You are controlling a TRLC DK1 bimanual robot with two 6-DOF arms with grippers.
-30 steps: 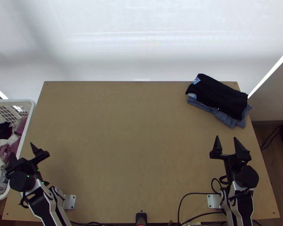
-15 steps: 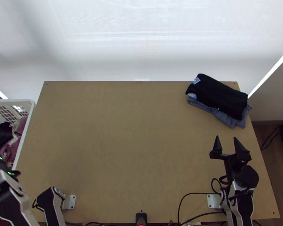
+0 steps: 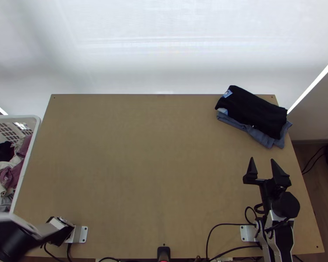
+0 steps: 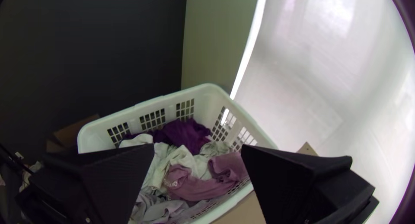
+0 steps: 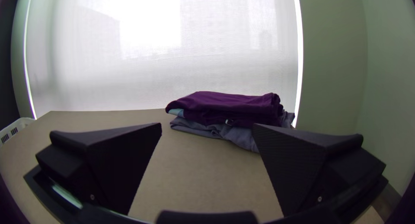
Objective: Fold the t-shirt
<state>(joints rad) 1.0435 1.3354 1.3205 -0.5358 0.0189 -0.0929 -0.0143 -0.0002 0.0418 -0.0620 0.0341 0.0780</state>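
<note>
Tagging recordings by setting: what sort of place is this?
Likely an indoor robot laundry-folding station: a wooden table, a white basket of clothes beside it, and folded garments stacked at a far corner.

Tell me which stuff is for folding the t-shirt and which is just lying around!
For the job:
left gripper
right gripper
white basket
crumpled clothes inside, perhaps with the t-shirt

Just lying about:
dark folded garment on blue-grey one, probably set aside
black cable
</note>
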